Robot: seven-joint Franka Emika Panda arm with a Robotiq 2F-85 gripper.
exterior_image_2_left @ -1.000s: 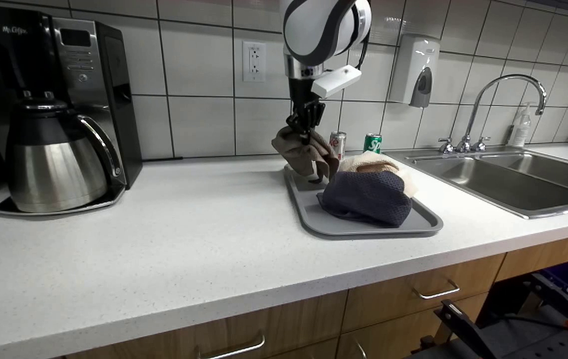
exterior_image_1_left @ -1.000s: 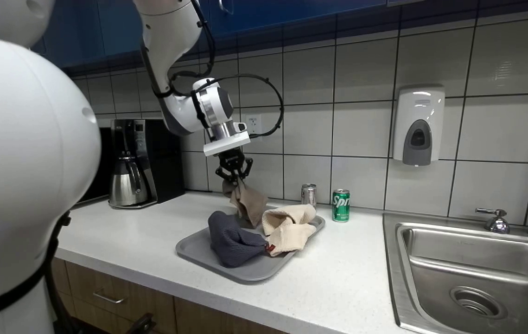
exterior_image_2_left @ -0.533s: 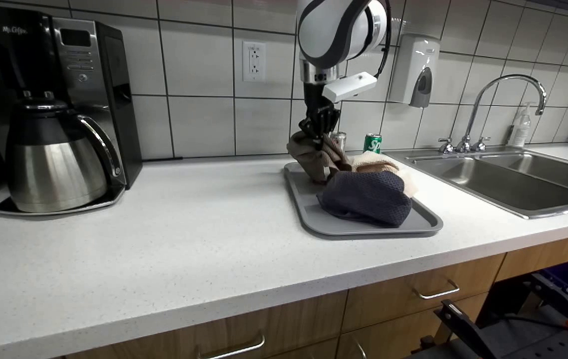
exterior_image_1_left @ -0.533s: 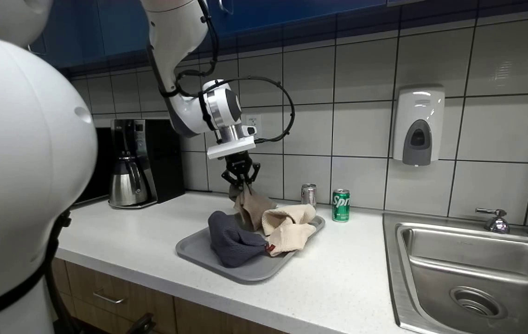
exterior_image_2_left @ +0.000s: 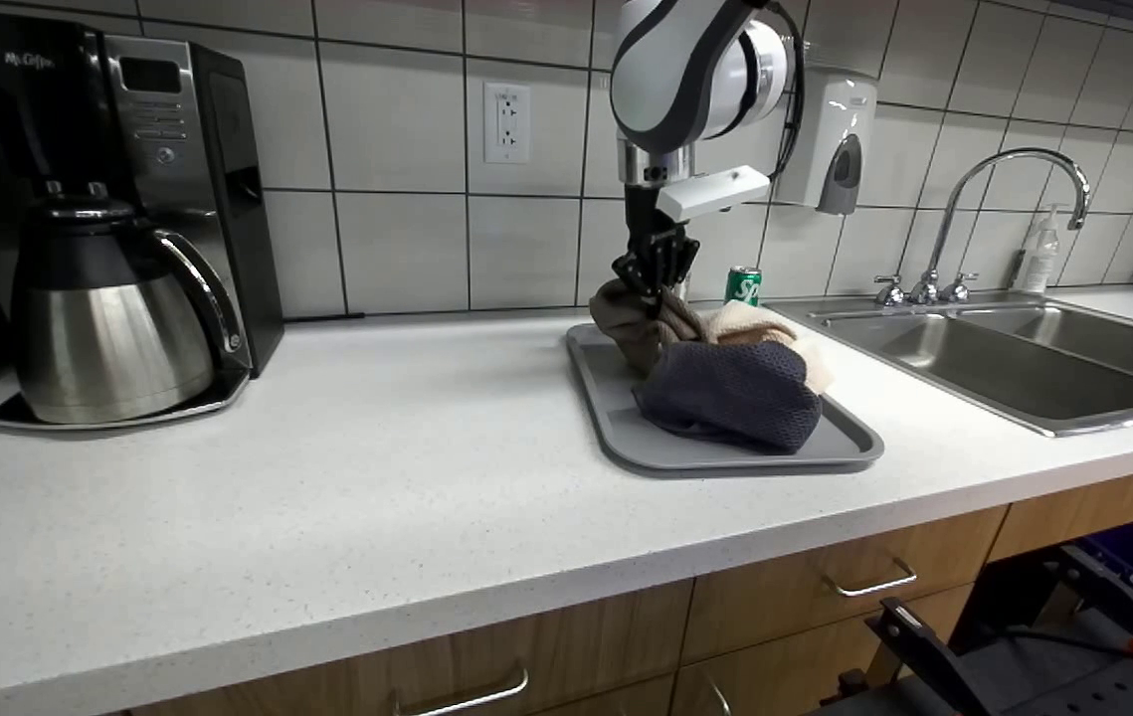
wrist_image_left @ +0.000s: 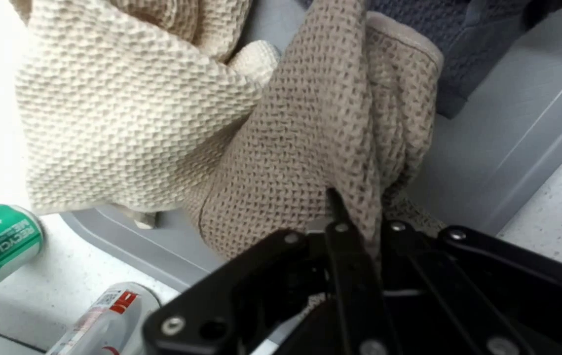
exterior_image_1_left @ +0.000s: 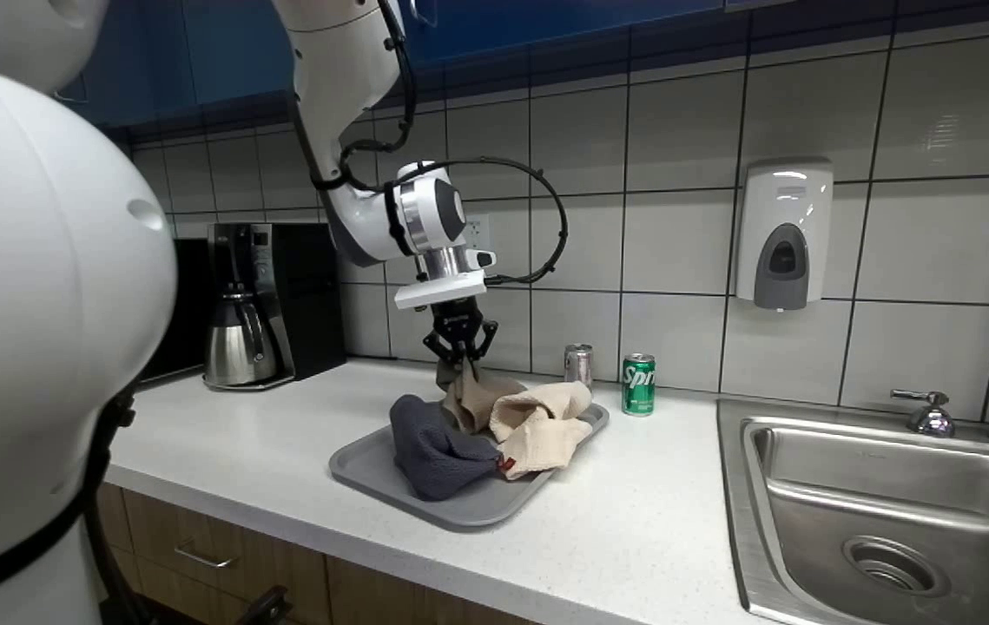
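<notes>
My gripper is shut on a bunched fold of a brown waffle cloth. It holds the cloth over the back part of a grey tray; the cloth's lower part hangs down among the other cloths. In the wrist view the fold of brown cloth rises between the fingers. A dark blue cloth lies crumpled at the tray's front. A cream cloth lies beside it, and in the wrist view the cream cloth touches the brown one. The brown cloth's lowest edge is partly hidden.
A green can and a silver can stand behind the tray near the tiled wall. A coffee maker with a steel carafe stands on the counter. A sink and a wall soap dispenser are on the other side.
In both exterior views the gripper has moved right and down with the brown cloth, which now rests lower against the blue and cream cloths. The tray and the other cloths have not moved.
</notes>
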